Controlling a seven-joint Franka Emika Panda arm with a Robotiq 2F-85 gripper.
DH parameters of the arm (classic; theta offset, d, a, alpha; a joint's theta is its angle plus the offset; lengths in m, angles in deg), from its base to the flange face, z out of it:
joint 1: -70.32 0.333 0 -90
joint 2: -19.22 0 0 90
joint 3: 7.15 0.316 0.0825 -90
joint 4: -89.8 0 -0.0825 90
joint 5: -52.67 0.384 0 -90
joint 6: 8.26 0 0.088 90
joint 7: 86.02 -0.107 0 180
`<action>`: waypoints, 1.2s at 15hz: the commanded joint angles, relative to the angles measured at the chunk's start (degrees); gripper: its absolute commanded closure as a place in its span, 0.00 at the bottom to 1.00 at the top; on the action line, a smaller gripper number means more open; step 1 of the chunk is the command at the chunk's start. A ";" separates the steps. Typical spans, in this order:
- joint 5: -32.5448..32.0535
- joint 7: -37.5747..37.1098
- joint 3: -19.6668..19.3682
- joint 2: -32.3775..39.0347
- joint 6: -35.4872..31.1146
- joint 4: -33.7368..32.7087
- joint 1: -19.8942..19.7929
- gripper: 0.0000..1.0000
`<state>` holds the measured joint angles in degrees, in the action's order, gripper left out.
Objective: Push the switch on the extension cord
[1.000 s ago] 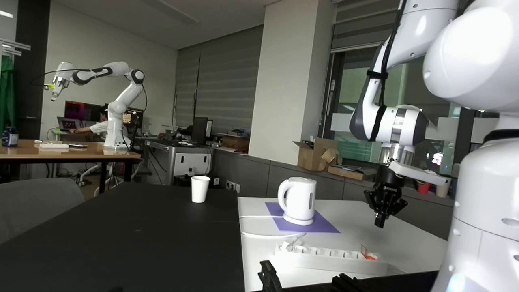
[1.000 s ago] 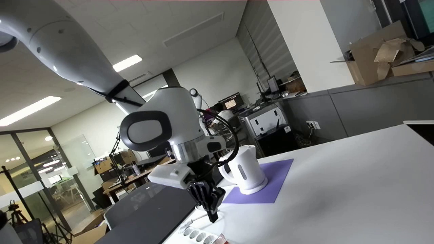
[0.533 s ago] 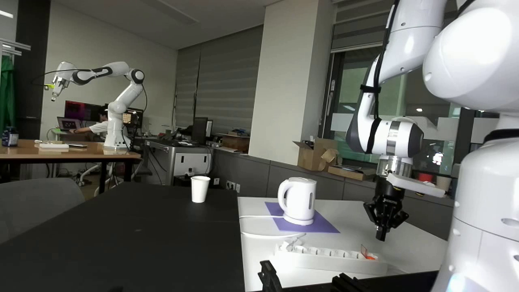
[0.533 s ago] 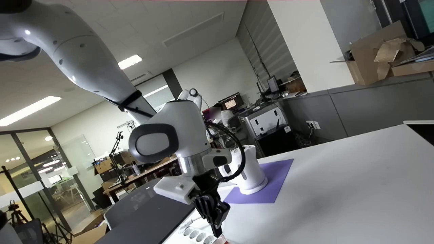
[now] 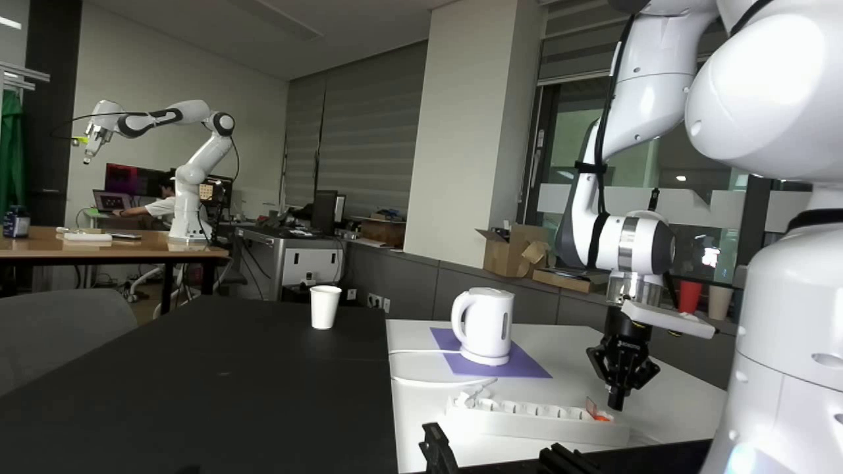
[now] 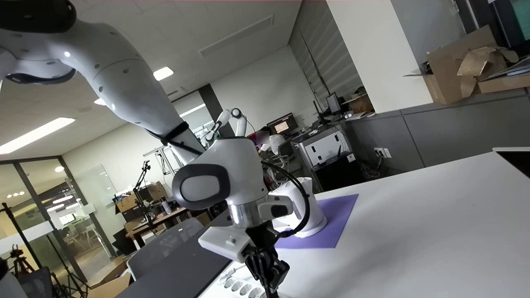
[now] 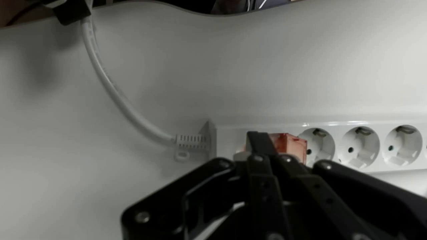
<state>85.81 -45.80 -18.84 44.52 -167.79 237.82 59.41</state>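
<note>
At far left in an exterior view you have a dark bottle (image 5: 16,222) upright on the brown table (image 5: 138,247); its contents do not show. Next comes a white cup (image 5: 325,308), upright on the black table (image 5: 263,375); you cannot see what it holds. On the white table (image 5: 421,408) a plug (image 5: 463,399) sits in the left-end socket of your strip (image 5: 537,426). Behind that stands the kettle (image 5: 497,322), lid on, over the mat (image 5: 530,368). Further back is a box (image 5: 504,255), flaps spread, a dark thing at its mouth and brown paper (image 5: 537,252) at its right side; the shallow box (image 5: 563,282) just beside it carries flat things too small to name. Your switch (image 5: 601,418) is orange, at the strip's right end, a reddish cover (image 5: 591,407) standing up at its left. Your gripper (image 5: 616,404) points down just beside it, jaws pressed together into one narrow tip; you can't tell whether it touches the switch. Farther right are a red cup (image 5: 689,296) and a beige cup (image 5: 719,303), insides hidden.

In the wrist view, a cord (image 7: 110,88) enters the strip's end, then come the jaws, the cover and round sockets (image 7: 359,146).
</note>
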 commanded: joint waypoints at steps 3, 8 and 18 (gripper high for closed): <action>2.83 2.58 2.94 3.77 -0.97 -3.25 -2.85 1.00; 5.36 4.82 5.63 5.29 -0.81 -4.59 -5.50 1.00; 9.75 9.53 9.99 8.30 -6.21 -3.90 -8.77 1.00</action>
<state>92.62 -39.24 -11.70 49.61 -169.61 234.27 52.45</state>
